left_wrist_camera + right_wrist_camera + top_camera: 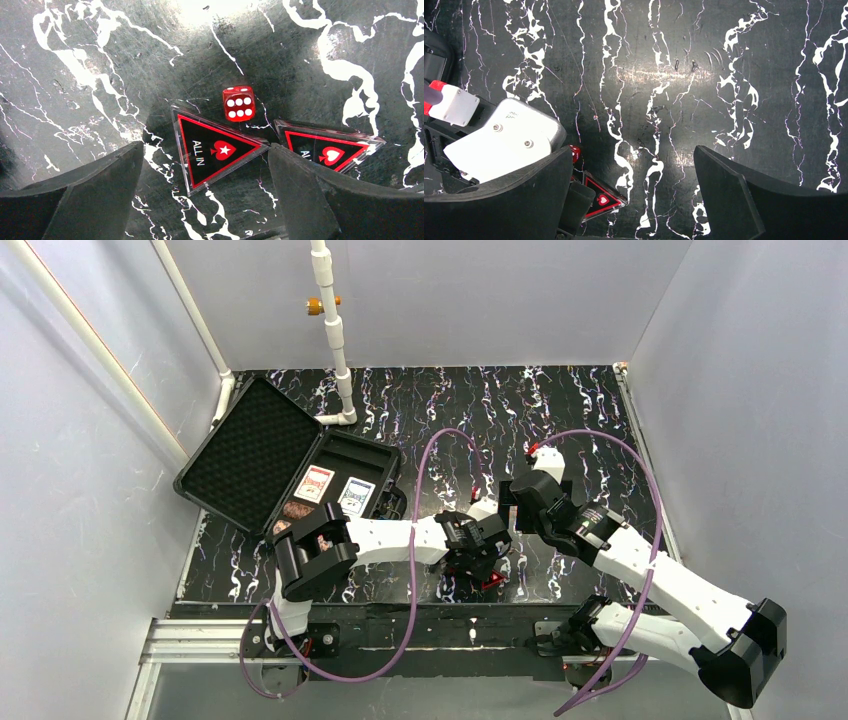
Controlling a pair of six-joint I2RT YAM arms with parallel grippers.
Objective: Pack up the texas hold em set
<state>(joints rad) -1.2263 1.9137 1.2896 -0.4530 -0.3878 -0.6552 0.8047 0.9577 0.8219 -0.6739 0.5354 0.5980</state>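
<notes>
Red-edged ALL IN triangle (215, 150) flat between the wide-spread jaws of your left gripper (204, 172), centre of its wrist view, red die (238, 103) just above, second triangle (330, 147) at right, your right gripper (633, 160) released over marbled table (674, 75), black case (250, 452) open, upper left overhead.

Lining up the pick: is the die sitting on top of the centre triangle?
No, the die lies on the table beside the triangle, not on it.

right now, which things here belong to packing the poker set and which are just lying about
For the job: black case, red deck, blue deck, chips, red die, ALL IN triangle, second triangle.
Just there: white pipe, purple cables.
</notes>
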